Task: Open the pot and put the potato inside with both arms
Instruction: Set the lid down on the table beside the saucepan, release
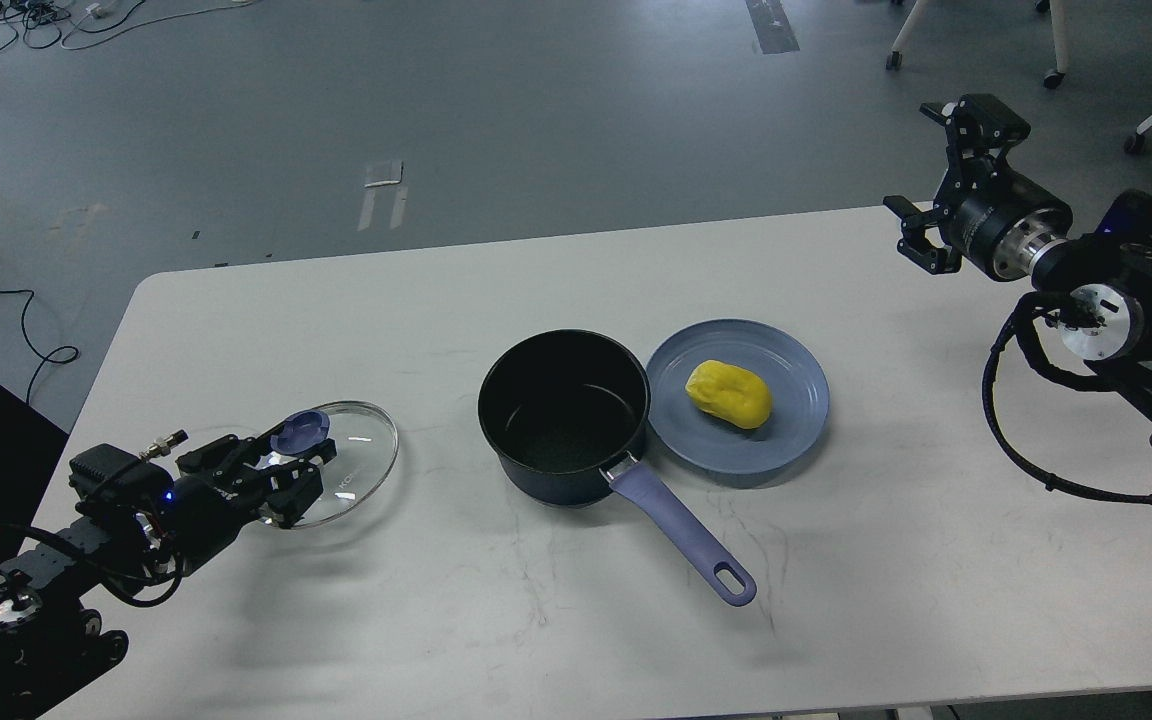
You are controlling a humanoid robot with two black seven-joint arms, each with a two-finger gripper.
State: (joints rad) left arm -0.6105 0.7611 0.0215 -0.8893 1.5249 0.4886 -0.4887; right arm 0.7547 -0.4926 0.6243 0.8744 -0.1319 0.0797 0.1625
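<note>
The dark blue pot [564, 420] stands open at the table's middle, its purple handle [681, 540] pointing to the front right. A yellow potato [729, 393] lies on a blue plate [796, 430] right beside the pot. My left gripper [291, 462] is shut on the purple knob [300, 434] of the glass lid [356, 470] and holds it low over the table at the front left. My right gripper [941, 180] is open and empty, raised near the table's far right edge, well away from the potato.
The white table [536, 620] ends just behind my right gripper. Cables lie on the grey floor [436, 100] at the far left. Chair legs [896, 40] stand at the far right.
</note>
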